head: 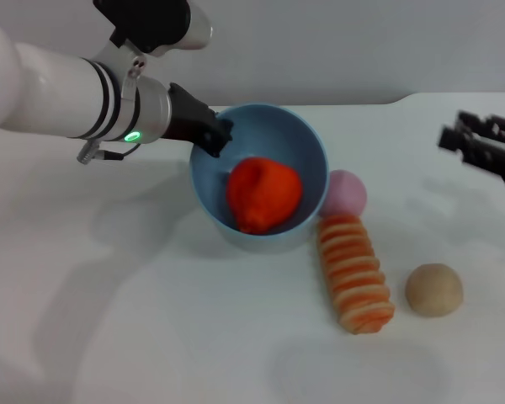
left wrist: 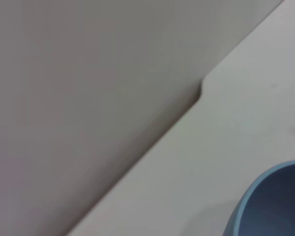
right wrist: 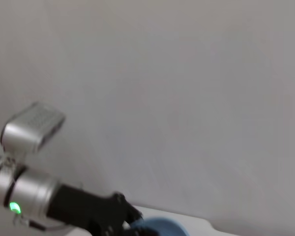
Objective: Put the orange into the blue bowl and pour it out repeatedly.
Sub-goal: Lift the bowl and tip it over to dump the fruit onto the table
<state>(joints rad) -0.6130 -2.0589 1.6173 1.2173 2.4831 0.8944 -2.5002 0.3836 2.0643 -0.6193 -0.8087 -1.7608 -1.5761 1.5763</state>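
Currently: white table (head: 151, 337) takes up most of the head view, grey wall behind it.

My left arm comes in from the left side, white and silver links with a green light on the wrist. Left gripper (head: 215, 135) is clamped on the far-left rim of the blue bowl (head: 299, 143), fingers closed over the edge. Bowl is tipped, mouth facing up and toward the camera, its lower side against the table or just off it, I cannot tell which.

Left wrist view only catches an arc of the bowl rim (left wrist: 265, 196) plus the table edge with its notch against the wall. My own fingers don't show there.

Right wrist view sees the left arm from across the table, its gripper (right wrist: 130, 219) at the bowl rim (right wrist: 160, 228), wall behind.

Right gripper (head: 480, 143) sits at the far right edge of the head view, well apart from the bowl, holding nothing. Its fingers are apart.

Orange (head: 263, 194) lies inside the bowl, against the lower wall.

Striped roll (head: 353, 273), orange and cream, lies on the table just beside the bowl on the right, running toward the near edge.

Tan ball (head: 433, 289) sits right of the roll, apart from it.

Pink ball (head: 347, 192) is tucked between the bowl's right side and the far end of the roll, partly hidden by the bowl.
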